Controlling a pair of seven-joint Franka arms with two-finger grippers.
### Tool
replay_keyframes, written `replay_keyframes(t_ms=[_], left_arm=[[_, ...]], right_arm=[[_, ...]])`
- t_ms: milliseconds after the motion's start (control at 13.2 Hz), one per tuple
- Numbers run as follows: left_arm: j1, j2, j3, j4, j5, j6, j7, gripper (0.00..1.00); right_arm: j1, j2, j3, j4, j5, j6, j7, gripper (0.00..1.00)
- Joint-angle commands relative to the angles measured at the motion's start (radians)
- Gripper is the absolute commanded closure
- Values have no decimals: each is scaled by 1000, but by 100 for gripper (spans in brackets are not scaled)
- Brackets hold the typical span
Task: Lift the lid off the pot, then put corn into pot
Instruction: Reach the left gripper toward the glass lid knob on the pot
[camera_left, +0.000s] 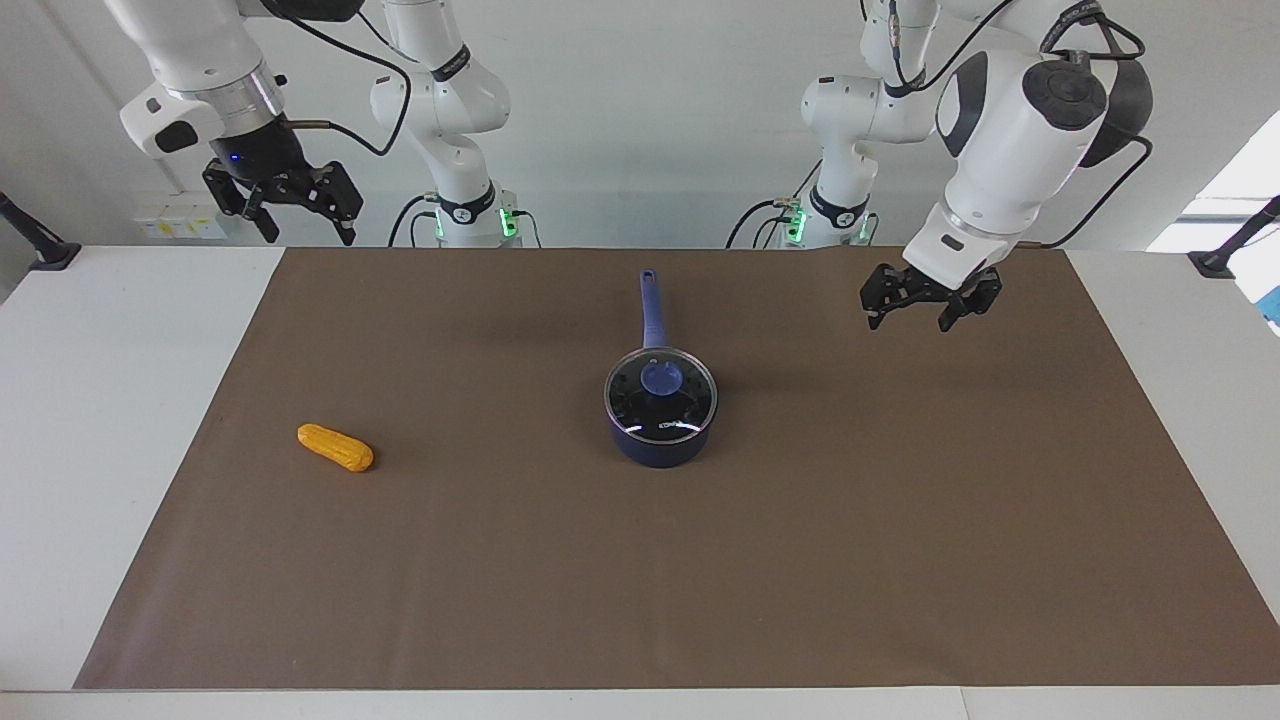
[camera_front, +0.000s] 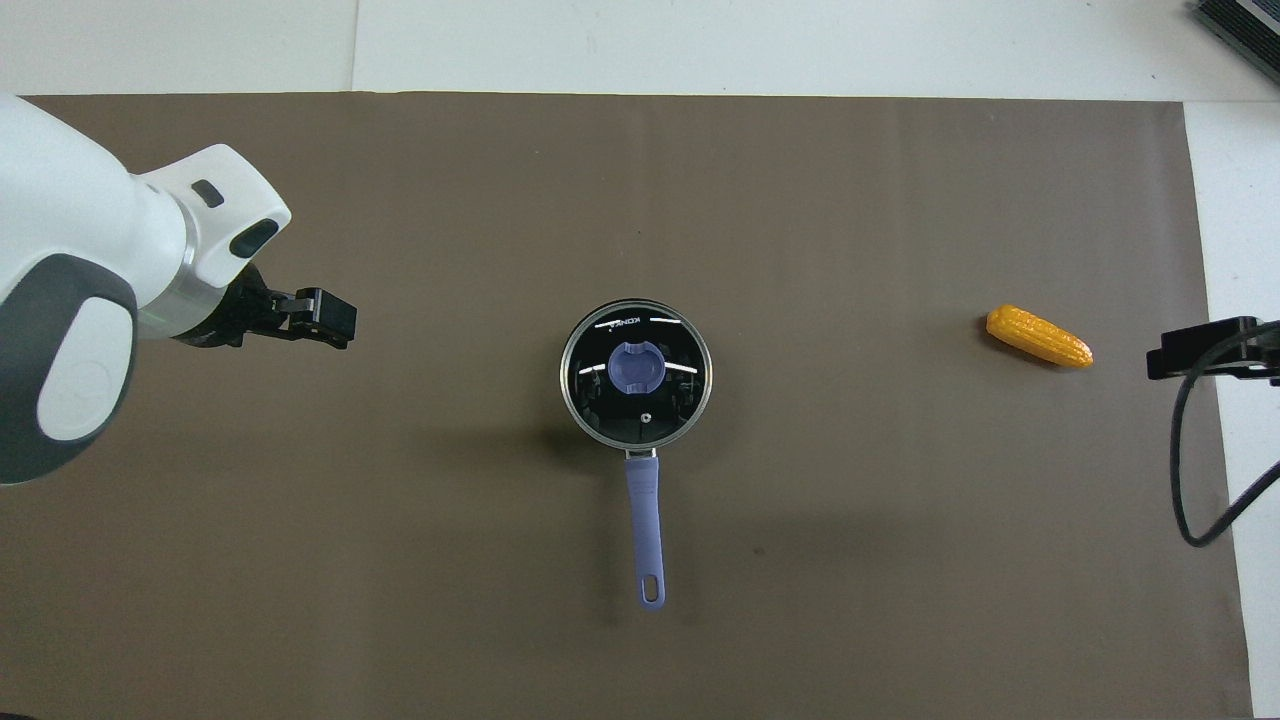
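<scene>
Nothing done yet, as far as the views show. Lid (camera_left: 661, 392) sits flat on the pot (camera_left: 660, 445), blue knob centred, rim seated all round; the pot stands mid-mat with its handle pointing toward the robots. Corn (camera_left: 335, 447) lies on the brown mat (camera_left: 900, 560), well apart from the pot, toward the right arm's end of the table and a little farther from the robots than the pot.

Left gripper (camera_left: 928, 303) hangs in the air over bare mat, well apart from the pot toward the left arm's end, fingers spread, holding nothing. Right gripper (camera_left: 285, 205) is raised high over the mat's side edge at the right arm's end, well apart from the pot, jaws spread wide and empty.

Both steps remain: lid off, then corn in. The left gripper looks better placed for the lid, the right for the corn.
</scene>
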Motion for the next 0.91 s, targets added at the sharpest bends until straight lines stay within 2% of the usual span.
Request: replay_keyframes(t_ms=[0, 303, 455, 682, 833], left_arm=[[-56, 17, 14, -17, 5, 52, -78, 0], [-141, 63, 13, -19, 1, 118, -217, 0], [-190, 93, 13, -17, 1, 150, -302, 0], [-254, 133, 13, -13, -7, 204, -418, 0], [-289, 162, 14, 0, -27, 238, -487, 0]], right_arm=[[-7, -7, 14, 4, 18, -23, -47, 0], [-24, -21, 6, -143, 4, 77, -240, 0], [-54, -17, 5, -246, 2, 178, -286, 0], [-82, 17, 3, -378, 2, 349, -427, 0], [-112, 83, 3, -419, 2, 442, -528, 0]])
